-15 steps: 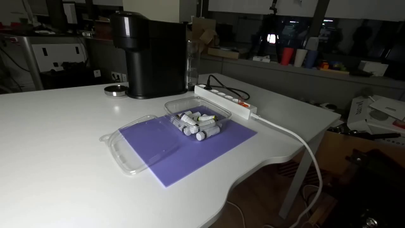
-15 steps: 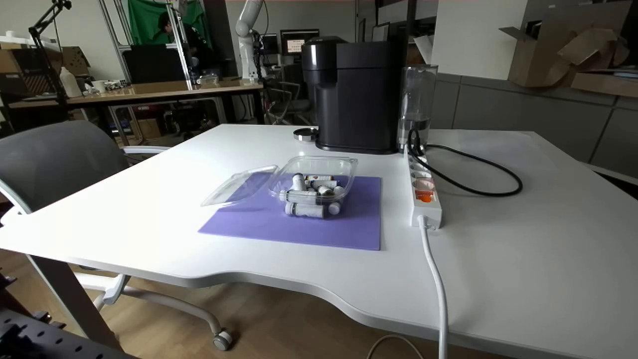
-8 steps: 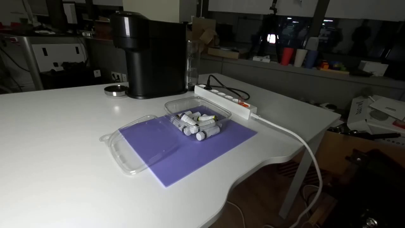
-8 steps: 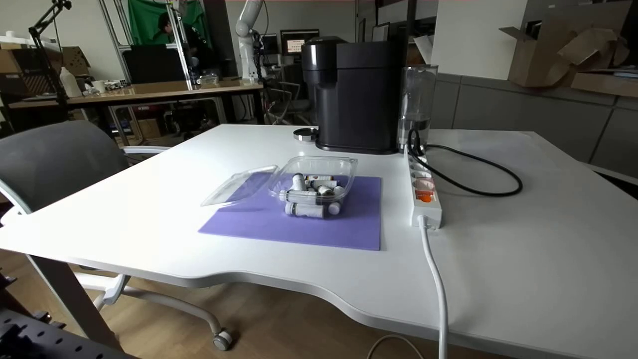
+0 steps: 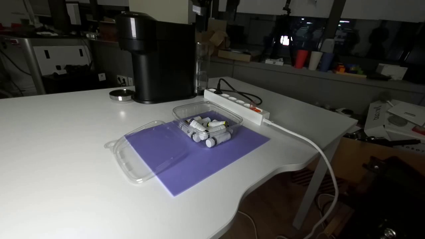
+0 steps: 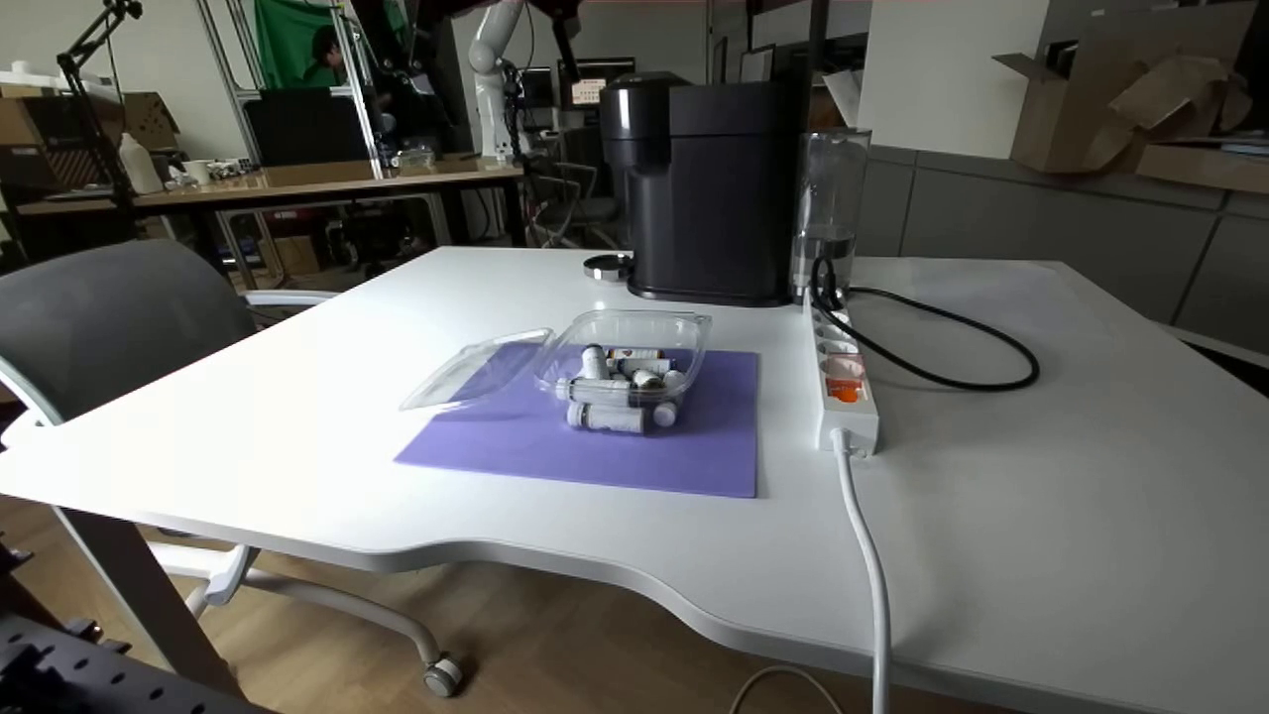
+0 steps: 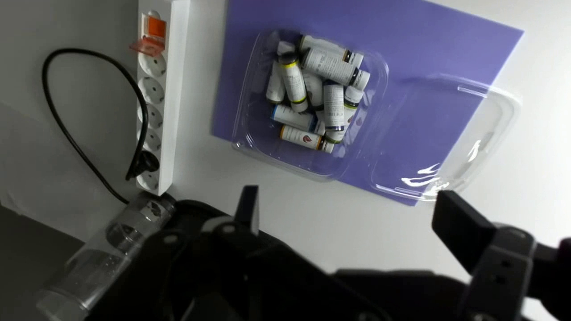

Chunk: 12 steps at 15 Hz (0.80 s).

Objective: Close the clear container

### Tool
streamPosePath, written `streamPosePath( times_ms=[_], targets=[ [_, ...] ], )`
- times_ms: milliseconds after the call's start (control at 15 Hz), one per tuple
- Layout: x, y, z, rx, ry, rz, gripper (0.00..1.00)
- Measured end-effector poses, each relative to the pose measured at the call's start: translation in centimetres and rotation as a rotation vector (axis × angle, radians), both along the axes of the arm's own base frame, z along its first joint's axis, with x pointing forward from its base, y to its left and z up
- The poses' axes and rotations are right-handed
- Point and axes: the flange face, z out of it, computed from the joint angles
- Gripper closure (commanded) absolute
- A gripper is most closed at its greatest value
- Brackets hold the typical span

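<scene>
The clear container's tub stands on a purple sheet, its wall seen in both exterior views and in the wrist view. It holds several small white-labelled bottles. Its clear lid lies open beside the tub, also in view. In an exterior view the lid looks tilted; whether it is joined to the tub I cannot tell. My gripper is open and empty, its fingers wide apart. It hangs high above the table, at the top of an exterior view.
A white power strip with a black cable lies beside the tub. A tall black coffee machine with a clear tank stands behind. A round metal dish sits near it. The purple sheet lies under the tub.
My arm and gripper have come into view at the top of both exterior views, where they were not seen before. The tub, lid and bottles have not moved.
</scene>
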Motion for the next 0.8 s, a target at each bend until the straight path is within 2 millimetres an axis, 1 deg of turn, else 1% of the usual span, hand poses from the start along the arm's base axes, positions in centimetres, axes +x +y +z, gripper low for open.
streamPosePath(
  times_ms=[133,467,600,800],
  targets=[
    [0.3,0.8,-0.6,0.0,-0.009,0.017,0.0],
    [0.3,1.2,-0.9,-0.014,0.0,0.043,0.0],
    [0.2,2.0,-1.9,-0.026,0.037,0.079,0.0],
    [-0.3,3.1,-4.7,-0.048,0.153,0.158,0.0]
  ],
)
